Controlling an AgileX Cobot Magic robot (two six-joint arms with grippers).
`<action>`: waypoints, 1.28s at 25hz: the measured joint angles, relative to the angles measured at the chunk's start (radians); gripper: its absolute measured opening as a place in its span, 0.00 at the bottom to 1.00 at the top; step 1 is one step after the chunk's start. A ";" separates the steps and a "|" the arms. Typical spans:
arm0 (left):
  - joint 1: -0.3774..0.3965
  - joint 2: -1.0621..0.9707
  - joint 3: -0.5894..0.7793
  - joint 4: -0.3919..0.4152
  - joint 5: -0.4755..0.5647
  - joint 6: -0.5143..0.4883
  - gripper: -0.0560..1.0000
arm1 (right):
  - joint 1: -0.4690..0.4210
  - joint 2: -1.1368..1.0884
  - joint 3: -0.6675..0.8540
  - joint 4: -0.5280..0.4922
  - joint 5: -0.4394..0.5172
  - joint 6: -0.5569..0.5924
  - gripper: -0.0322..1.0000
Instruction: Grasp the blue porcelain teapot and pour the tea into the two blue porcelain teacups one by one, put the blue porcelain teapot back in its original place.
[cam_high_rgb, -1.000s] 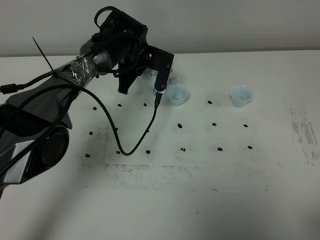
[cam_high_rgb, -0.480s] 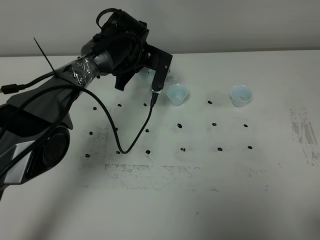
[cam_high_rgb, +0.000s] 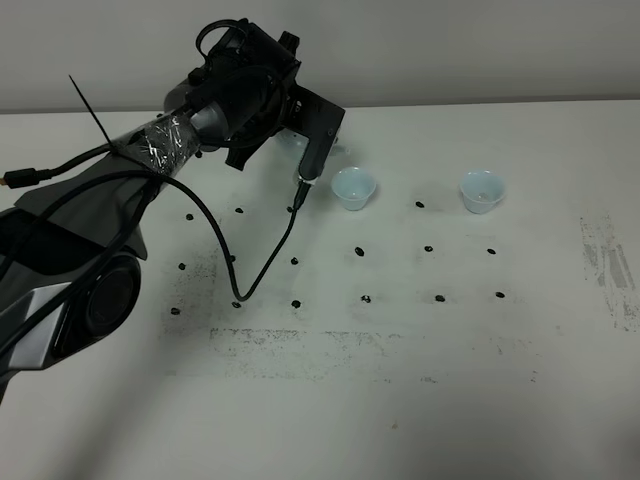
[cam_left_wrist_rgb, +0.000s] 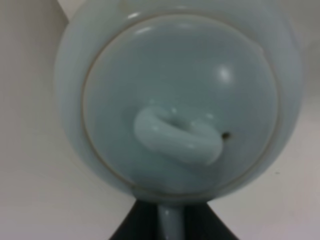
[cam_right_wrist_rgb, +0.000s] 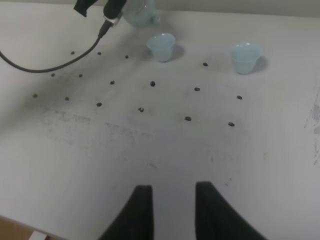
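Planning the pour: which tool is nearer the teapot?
Left. The left tool is right at the blue porcelain teapot, around its handle; the right tool is open, far back across the table from it.

Left teacup as the mark, standing on the far half of the table.
The right teacup stands well to its right, level with it. The blue porcelain teapot is near it, to its left and slightly behind, with its handle between the fingers of the left gripper. A cable loops over the table in front of it, to its left.
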 joint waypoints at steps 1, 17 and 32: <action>-0.001 0.000 0.000 0.000 0.000 0.020 0.14 | 0.000 0.000 0.000 0.000 0.000 0.000 0.26; -0.020 0.000 0.000 0.058 -0.020 0.103 0.14 | 0.000 0.000 0.000 0.000 0.000 0.000 0.26; -0.049 0.000 0.000 0.137 -0.023 0.102 0.14 | 0.000 0.000 0.000 0.000 0.000 0.000 0.26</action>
